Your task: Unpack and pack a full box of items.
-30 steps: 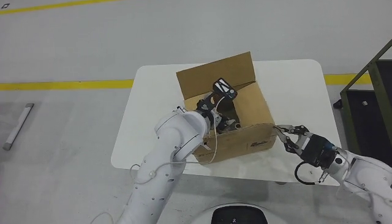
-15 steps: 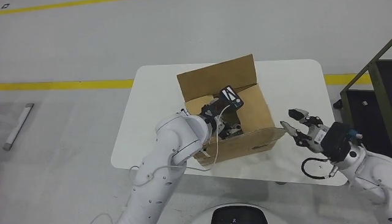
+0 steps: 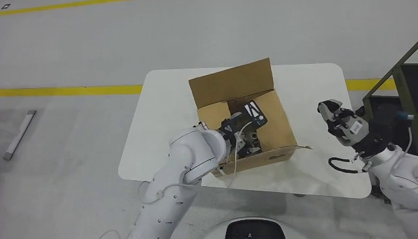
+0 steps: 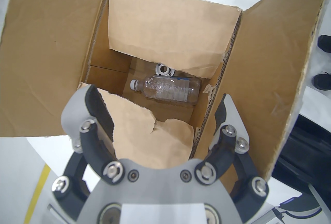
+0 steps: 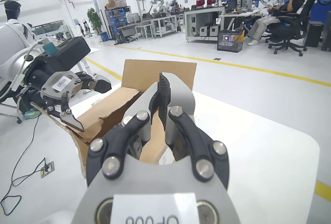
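Note:
An open cardboard box [image 3: 235, 85] stands in the middle of the white table [image 3: 163, 108], its flaps spread outward. A clear plastic bottle [image 4: 168, 89] lies on its side at the bottom, next to a small metal flange [image 4: 163, 70]. Torn inner flaps [image 4: 152, 132] cover part of the inside. My left gripper [image 4: 160, 103] hangs open just above the box mouth [image 3: 250, 136], holding nothing; the right wrist view catches it from the side [image 5: 89, 106]. My right gripper [image 5: 161, 92] is shut and empty, raised above the table to the right of the box [image 3: 328, 108].
Bare tabletop [image 3: 313, 85] lies to the right of the box and behind it. A green metal frame [image 3: 392, 82] stands just past the table's right edge. The table's rounded corner [image 5: 307, 139] is near my right gripper.
My right gripper has let go of the box's near right corner, pulled away to the right and shut. My left gripper has shifted rightward and lower over the box opening.

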Robot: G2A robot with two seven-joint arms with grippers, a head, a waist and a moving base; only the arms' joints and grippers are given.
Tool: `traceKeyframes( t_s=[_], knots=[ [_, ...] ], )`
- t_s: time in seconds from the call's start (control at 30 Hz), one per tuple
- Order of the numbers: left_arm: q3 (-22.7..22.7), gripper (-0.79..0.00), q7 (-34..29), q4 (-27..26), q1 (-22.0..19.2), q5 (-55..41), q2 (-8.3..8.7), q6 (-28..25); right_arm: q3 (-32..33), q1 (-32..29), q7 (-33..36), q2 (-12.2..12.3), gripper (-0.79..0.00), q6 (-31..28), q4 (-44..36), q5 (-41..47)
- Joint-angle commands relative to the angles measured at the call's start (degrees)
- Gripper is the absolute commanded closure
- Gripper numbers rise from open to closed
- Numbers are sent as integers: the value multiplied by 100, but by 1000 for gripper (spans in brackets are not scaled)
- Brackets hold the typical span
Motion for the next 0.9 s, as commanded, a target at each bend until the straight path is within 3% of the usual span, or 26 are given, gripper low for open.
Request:
traceKeyframes(
  t_s=[0.0, 0.13, 0.43, 0.6, 0.87],
  knots=[
    [16, -785, -26, -36, 16, -46, 10, -22, -112, 31, 175, -9, 0, 30, 21, 123],
    [45, -785, -106, -117, 63, -249, 34, -79, -376, 101, 706, -14, 0, -5, 55, 251],
    [-25, -785, -143, -195, 162, -465, 129, -334, -703, 149, 1635, 21, 0, -794, 350, 887],
    [-161, -785, -170, -218, 190, -428, 185, -250, -747, 60, 1882, 61, 0, -1337, 383, 747],
    [-454, -785, -147, -209, 244, -248, 286, -124, -767, -167, 1735, 76, 0, -1404, 360, 238]
  ],
)
